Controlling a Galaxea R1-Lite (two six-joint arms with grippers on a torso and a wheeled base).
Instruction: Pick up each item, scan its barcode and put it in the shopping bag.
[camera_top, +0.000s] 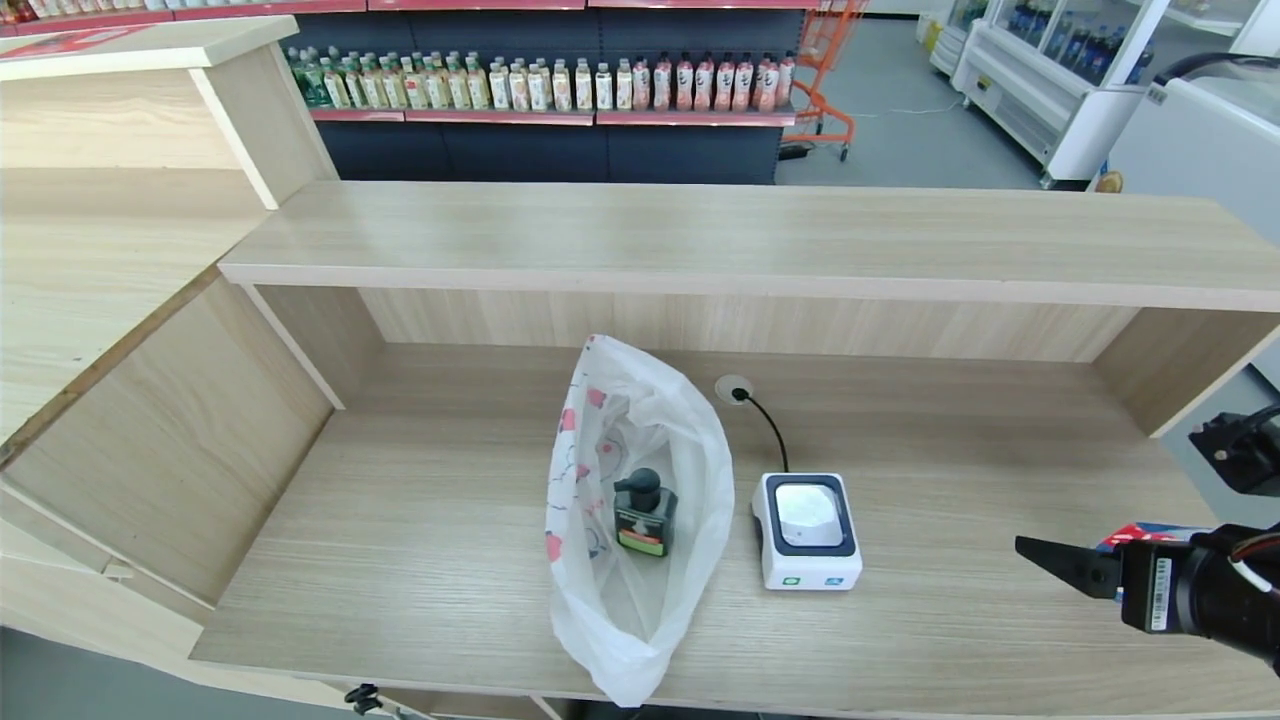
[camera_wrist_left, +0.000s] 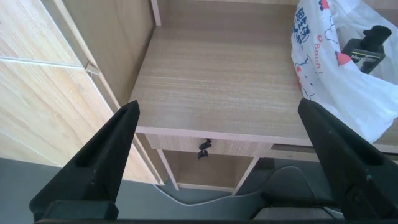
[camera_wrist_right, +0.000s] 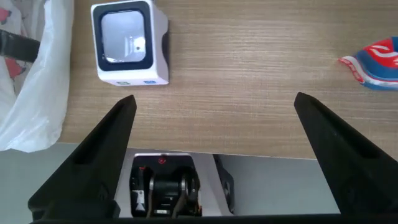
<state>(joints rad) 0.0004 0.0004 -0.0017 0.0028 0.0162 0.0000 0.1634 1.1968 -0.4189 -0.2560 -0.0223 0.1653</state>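
We count one dark bottle (camera_top: 645, 512) already inside the shopping bag (camera_top: 612, 650) at centre frame, left of the scanner (camera_top: 806, 530). A red-and-blue packet (camera_wrist_right: 372, 61) lies on the tabletop (camera_top: 420, 540) at lower right, which we judge is still to scan. The left jaws and right jaws stand wide and empty.

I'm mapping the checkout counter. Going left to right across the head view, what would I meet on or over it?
shopping bag → scanner → right gripper

red-blue packet (camera_wrist_right: 373, 65) — partly hidden by the right gripper.
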